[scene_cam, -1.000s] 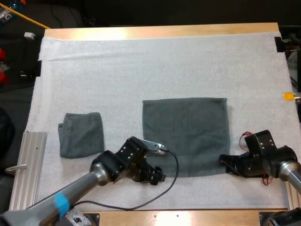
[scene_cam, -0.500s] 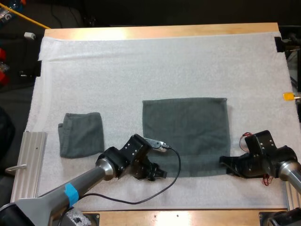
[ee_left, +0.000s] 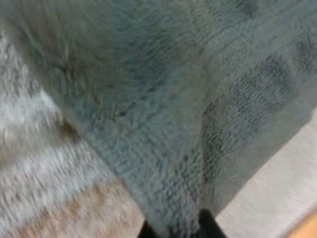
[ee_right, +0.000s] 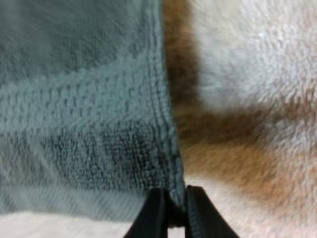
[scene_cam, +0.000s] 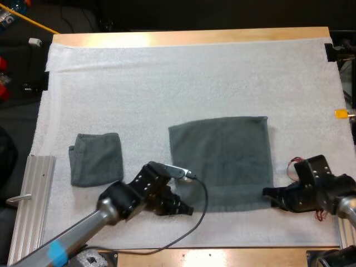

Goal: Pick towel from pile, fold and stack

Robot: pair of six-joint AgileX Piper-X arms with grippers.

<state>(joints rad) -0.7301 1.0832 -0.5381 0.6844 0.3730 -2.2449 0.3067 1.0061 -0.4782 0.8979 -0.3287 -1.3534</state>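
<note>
The flat towel (scene_cam: 219, 161) is laid open right of centre on the white mat (scene_cam: 167, 78), with its near edge toward the arms. Its near left corner is pinched by the left gripper (scene_cam: 185, 210), with cloth seen gathered between the fingers (ee_left: 210, 227). Its near right corner is clamped by the right gripper (scene_cam: 271, 194), the hem nipped tightly. The fold is judged to run away from both grippers, toward the far edge. A folded towel (scene_cam: 96, 158) is set well apart to the left.

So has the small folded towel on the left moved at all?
No. The folded towel lies where it was, just right of the metal rail.
</note>
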